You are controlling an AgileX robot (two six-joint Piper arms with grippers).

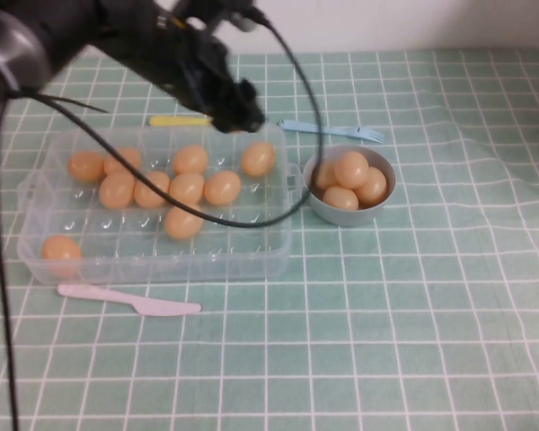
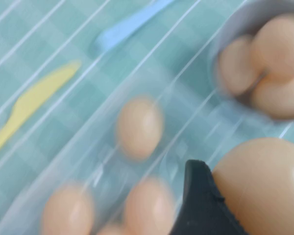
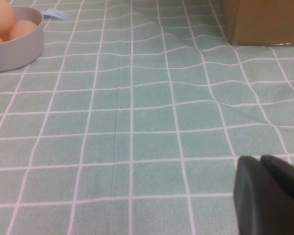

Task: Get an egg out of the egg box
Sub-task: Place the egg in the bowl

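The clear egg box (image 1: 36, 215) lies at the table's left with several orange-tan eggs in it, one at its far right (image 1: 258, 159). My left gripper (image 1: 242, 112) hangs above the box's far right corner, shut on an egg (image 2: 264, 186). In the left wrist view one black finger (image 2: 198, 196) presses against that egg's side. Below it show the box's eggs (image 2: 138, 127) and the bowl. In the high view the held egg is hidden by the gripper. My right gripper (image 3: 264, 169) is shut and empty, low over bare cloth; it is out of the high view.
A grey-blue bowl (image 1: 323, 211) with four eggs stands right of the box. A blue fork (image 1: 332, 130) and a yellow knife (image 1: 175, 120) lie behind, a pale knife (image 1: 130, 301) in front. A cardboard box (image 3: 264, 22) stands at the far right. The left arm's cable loops over the egg box.
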